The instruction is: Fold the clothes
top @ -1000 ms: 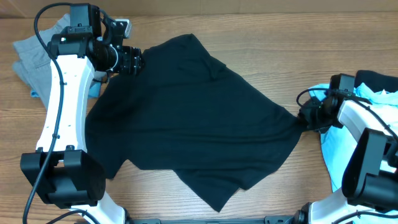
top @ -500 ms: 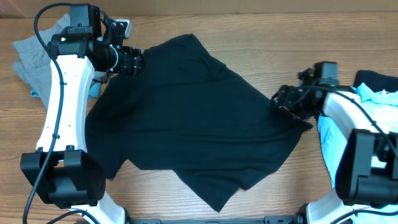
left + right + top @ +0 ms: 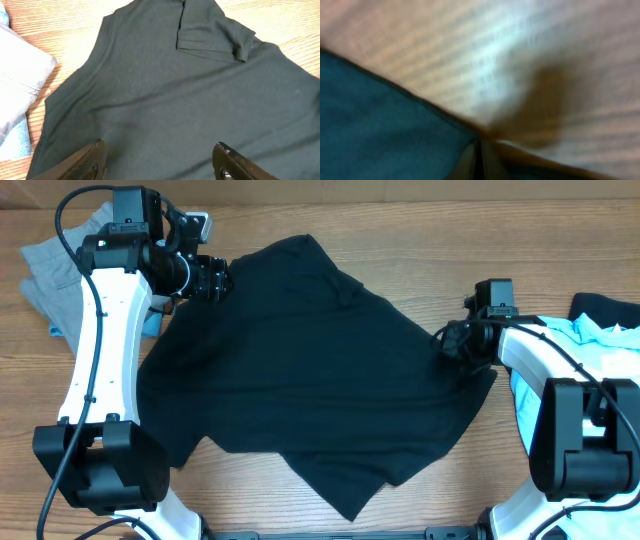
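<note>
The large black T-shirt [image 3: 300,380] lies spread and creased across the middle of the table. My left gripper [image 3: 212,280] hovers at its upper left edge; the left wrist view shows its jaws [image 3: 157,150] open and empty above the black fabric [image 3: 175,90], with a folded sleeve farther off. My right gripper [image 3: 447,342] is at the shirt's right corner. The blurred right wrist view shows its fingers [image 3: 480,152] pressed together on dark fabric [image 3: 380,115]. Grey trousers [image 3: 50,270] lie at the far left. A light-blue tee [image 3: 600,335] lies at the far right.
The grey trousers also show in the left wrist view [image 3: 20,80], with a strip of light-blue cloth [image 3: 12,142] under them. A dark garment [image 3: 605,308] lies behind the light-blue tee. Bare wooden table [image 3: 450,240] shows along the back and at the front corners.
My right gripper has moved left and toward the back, and has just closed on the shirt's right corner. The left arm has not moved.
</note>
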`<action>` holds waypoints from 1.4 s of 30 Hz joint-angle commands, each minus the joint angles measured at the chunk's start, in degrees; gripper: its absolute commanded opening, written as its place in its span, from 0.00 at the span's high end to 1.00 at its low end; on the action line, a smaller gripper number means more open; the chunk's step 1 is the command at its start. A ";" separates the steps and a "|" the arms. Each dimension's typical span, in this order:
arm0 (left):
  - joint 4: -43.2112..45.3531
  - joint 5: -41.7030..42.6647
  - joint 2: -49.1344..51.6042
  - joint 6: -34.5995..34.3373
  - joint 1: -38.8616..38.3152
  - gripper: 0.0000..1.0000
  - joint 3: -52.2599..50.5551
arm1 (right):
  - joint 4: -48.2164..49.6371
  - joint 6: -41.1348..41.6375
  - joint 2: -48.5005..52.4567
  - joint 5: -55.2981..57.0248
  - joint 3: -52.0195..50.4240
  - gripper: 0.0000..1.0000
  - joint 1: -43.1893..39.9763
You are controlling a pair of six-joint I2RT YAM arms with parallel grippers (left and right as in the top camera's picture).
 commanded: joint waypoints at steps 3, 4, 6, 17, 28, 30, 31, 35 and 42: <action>0.09 1.75 -0.59 1.11 -0.39 0.29 0.96 | 9.99 8.81 0.46 1.18 -0.11 0.96 -0.17; 0.24 1.75 -0.59 1.11 -0.39 0.29 0.96 | 12.39 10.12 0.46 1.11 -0.11 0.96 -0.20; 0.50 1.77 -0.59 1.07 -0.39 0.29 0.96 | 18.03 13.53 0.46 1.03 0.11 0.96 -0.22; 0.52 3.65 -0.59 1.11 -1.29 0.26 0.96 | 24.50 18.95 1.40 1.57 10.36 0.27 -3.41; -0.52 0.33 -0.87 2.47 -2.78 0.25 0.98 | -10.47 6.67 -2.29 -7.54 24.74 0.00 -9.92; -1.31 -0.66 -1.11 2.47 -2.69 0.25 1.33 | -16.20 5.70 -4.81 -8.15 25.66 0.01 -9.88; -1.92 -1.20 -1.18 2.45 -2.60 0.24 1.81 | -18.03 5.66 -5.97 -8.46 25.66 0.01 -9.75; -4.90 -4.07 -1.20 2.62 -2.56 0.24 4.85 | -27.80 7.17 -10.58 -8.55 25.66 0.09 -7.69; -9.14 -6.23 -1.20 2.62 -2.56 0.21 8.59 | -39.06 13.60 -11.13 -8.59 21.55 0.04 -2.71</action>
